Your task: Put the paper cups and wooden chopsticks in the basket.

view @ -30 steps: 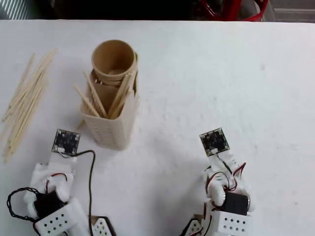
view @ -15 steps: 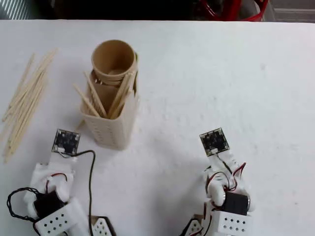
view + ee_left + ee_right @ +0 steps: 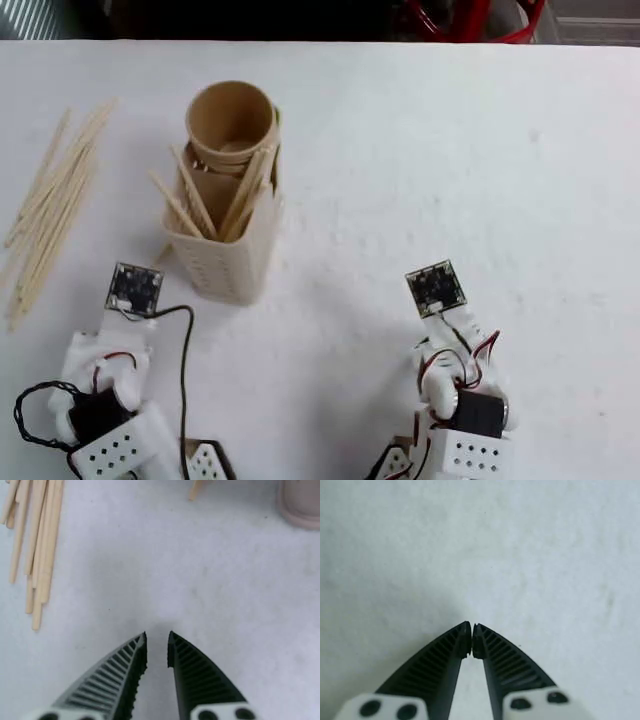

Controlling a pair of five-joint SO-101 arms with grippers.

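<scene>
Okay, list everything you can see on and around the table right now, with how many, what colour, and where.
table: one, white, under everything.
basket: one, cream, perforated, upright on the left half of the table.
paper cups: a nested stack, exact count unclear, brown, in the far end of the basket.
chopsticks in the basket: several, pale wood, leaning in the near end of the basket.
loose chopsticks: a pile, pale wood, on the table left of the basket.
red frame: one, red, beyond the far edge of the table.
left gripper: one, black fingers, jaws a little apart, near the loose chopsticks.
right gripper: one, black fingers, shut, over bare table.
</scene>
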